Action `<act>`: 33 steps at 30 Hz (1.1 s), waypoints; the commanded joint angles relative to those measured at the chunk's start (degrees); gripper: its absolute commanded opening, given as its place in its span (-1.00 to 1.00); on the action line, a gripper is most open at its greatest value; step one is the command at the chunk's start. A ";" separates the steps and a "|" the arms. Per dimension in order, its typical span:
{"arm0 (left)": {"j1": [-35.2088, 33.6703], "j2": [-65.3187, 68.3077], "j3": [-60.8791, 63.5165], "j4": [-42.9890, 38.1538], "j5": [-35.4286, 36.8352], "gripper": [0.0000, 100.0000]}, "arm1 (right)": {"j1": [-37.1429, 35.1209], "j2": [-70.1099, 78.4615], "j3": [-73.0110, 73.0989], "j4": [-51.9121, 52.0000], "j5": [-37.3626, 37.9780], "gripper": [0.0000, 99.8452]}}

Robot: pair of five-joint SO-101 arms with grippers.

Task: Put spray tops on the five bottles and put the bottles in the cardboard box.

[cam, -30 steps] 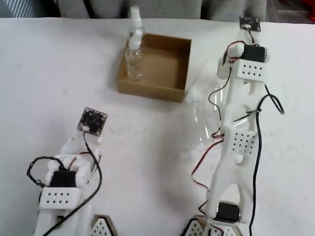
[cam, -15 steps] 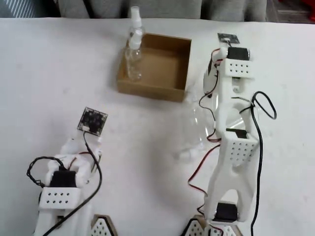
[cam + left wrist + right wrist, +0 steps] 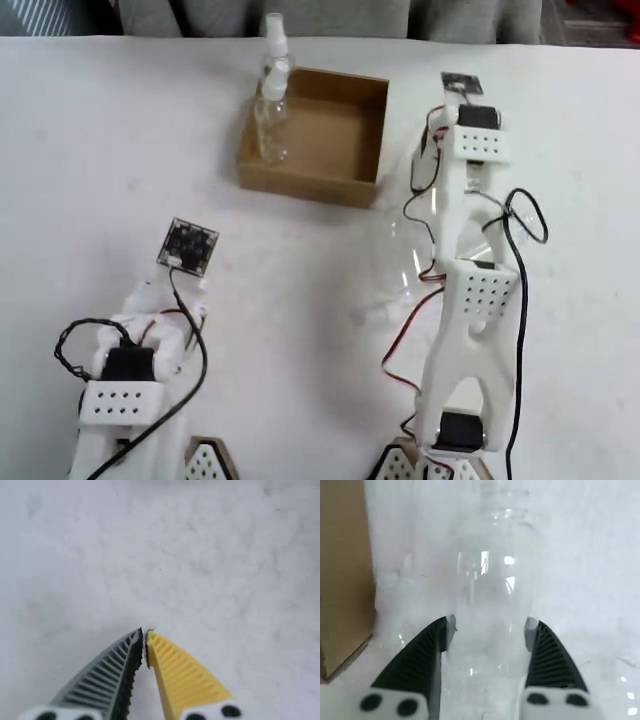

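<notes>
The cardboard box (image 3: pixel 345 185) sits at the back middle of the table. One clear bottle with a white spray top (image 3: pixel 270 120) stands inside its left side, and a second capped bottle (image 3: pixel 274 38) stands at its far left corner. Faint clear bottles (image 3: pixel 398 255) lie on the table beside the right arm, with a white spray top (image 3: pixel 375 313) nearby. My right gripper (image 3: pixel 490 625) is open, one finger on each side of a clear bottle (image 3: pixel 492 590) lying on the table beside the box wall (image 3: pixel 345 580). My left gripper (image 3: pixel 145 632) is shut over bare table.
The left arm (image 3: pixel 130 360) rests folded at the front left. The right arm (image 3: pixel 470 300) stretches from the front edge toward the box's right side, with loose wires along it. The tabletop left of the box is bare white.
The right arm has swung left toward the box and pulled back a little. Its wrist now hangs over the clear bottles. The left arm has not moved.
</notes>
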 commanded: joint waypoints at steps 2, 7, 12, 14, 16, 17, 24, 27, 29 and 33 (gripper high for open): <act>-0.40 -1.10 -0.44 -1.76 -0.53 -0.95 | 2.51 -1.54 -16.35 8.84 0.09 -0.97; -0.40 -1.10 -0.44 -1.76 -0.44 -0.95 | 5.05 -6.81 -18.99 8.92 0.09 -0.97; -0.31 -1.10 -0.44 -1.85 -0.35 -0.95 | 3.30 -23.34 0.88 8.84 0.09 -0.97; -0.31 -1.10 -0.35 -2.64 -0.35 -0.95 | 1.01 -31.78 10.90 8.66 0.09 -0.97; -0.31 -1.10 -0.35 -2.64 -0.26 -0.95 | -2.33 -39.69 19.96 8.48 0.09 -0.97; -0.40 -1.10 -0.35 -2.64 -0.26 -0.95 | -4.26 -43.47 23.82 8.48 0.09 -0.96; -0.66 -1.10 -0.35 -2.73 -0.18 -0.95 | -21.93 -63.43 44.84 8.40 0.00 -0.96; -0.66 -1.10 -0.26 -2.73 -0.09 -0.95 | -28.62 -67.47 53.36 4.62 0.00 -0.96; -0.66 -1.10 -0.26 -2.73 -0.09 -0.95 | -32.40 -68.18 60.04 -0.75 -0.09 -0.97; -0.75 -1.10 -0.26 -2.73 -0.09 -0.95 | -38.29 -68.18 74.99 -16.48 -8.09 -0.96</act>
